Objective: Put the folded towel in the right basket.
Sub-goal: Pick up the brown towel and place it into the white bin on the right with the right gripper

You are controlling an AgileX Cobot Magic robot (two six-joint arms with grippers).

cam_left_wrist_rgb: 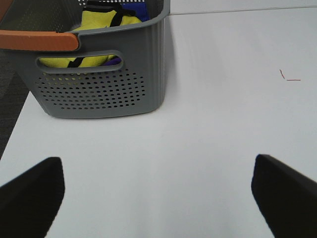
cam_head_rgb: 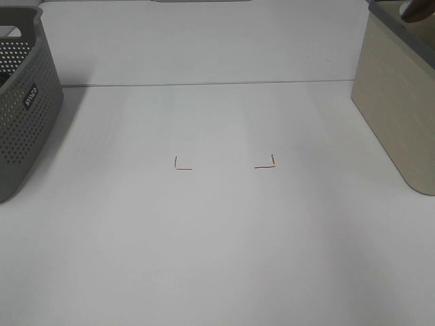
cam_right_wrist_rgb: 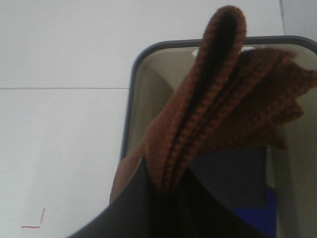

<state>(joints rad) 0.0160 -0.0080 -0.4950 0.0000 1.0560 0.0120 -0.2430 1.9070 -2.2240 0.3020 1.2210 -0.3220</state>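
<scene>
Brown towel (cam_right_wrist_rgb: 218, 99): 1, over right basket (cam_head_rgb: 391, 115) | left basket (cam_head_rgb: 27, 115): 1 | marks (cam_head_rgb: 182, 165) (cam_head_rgb: 266, 164): 2

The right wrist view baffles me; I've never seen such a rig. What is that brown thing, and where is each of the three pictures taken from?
This is a robot with two arms, each ending in a gripper. The exterior high view looks down on a white table with a grey basket on its left, a beige basket on its right and red corner marks between. The other two cameras sit on the wrists. The left wrist view shows the left gripper open and empty, facing the grey basket, which holds yellow cloth. In the right wrist view the right gripper is shut on a folded brown towel, over the beige basket's opening.
</scene>
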